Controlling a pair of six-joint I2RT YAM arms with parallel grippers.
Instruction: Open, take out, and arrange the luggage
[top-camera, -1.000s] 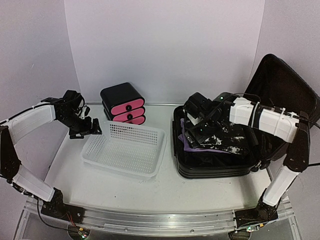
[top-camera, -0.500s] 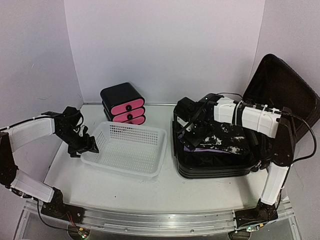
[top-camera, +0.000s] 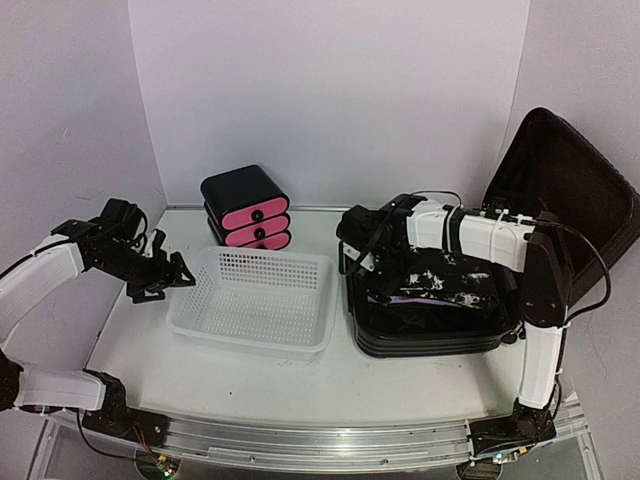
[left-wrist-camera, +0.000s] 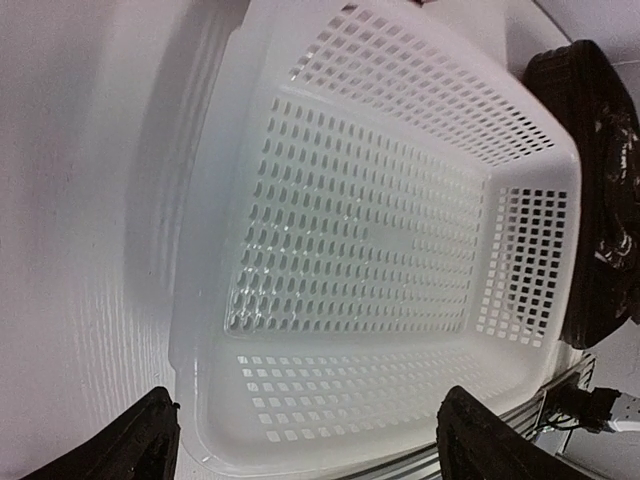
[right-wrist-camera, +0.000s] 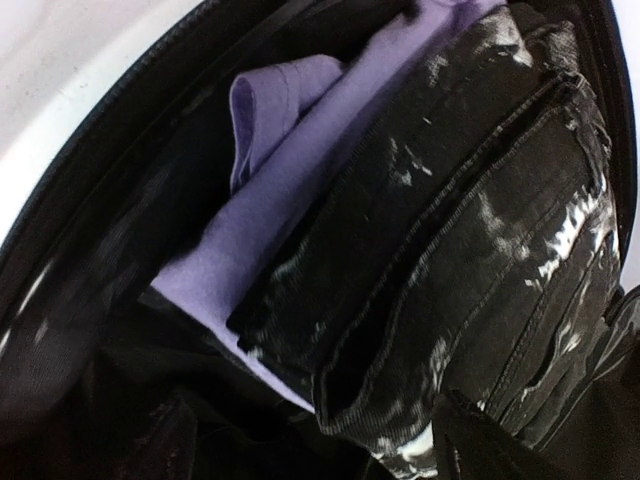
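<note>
While its lid stands open, the luggage (top-camera: 430, 338) sits at the table's (top-camera: 330, 385) 3 o'clock (patterned garment (right-wrist-camera: 450, 220) over purple cloth (right-wrist-camera: 290, 170) inside). The right gripper (right-wrist-camera: 320, 445) hovers wide at its 10 o'clock corner. The left gripper (left-wrist-camera: 310, 460), also wide, is at 9 o'clock of the white basket (left-wrist-camera: 520, 260).

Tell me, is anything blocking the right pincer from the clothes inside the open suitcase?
Nothing visible does. The suitcase has its lid standing up, and the right pincer hangs open over its left end. The wrist camera looks straight onto the purple cloth and the white-patched black garment, with nothing between.
</note>
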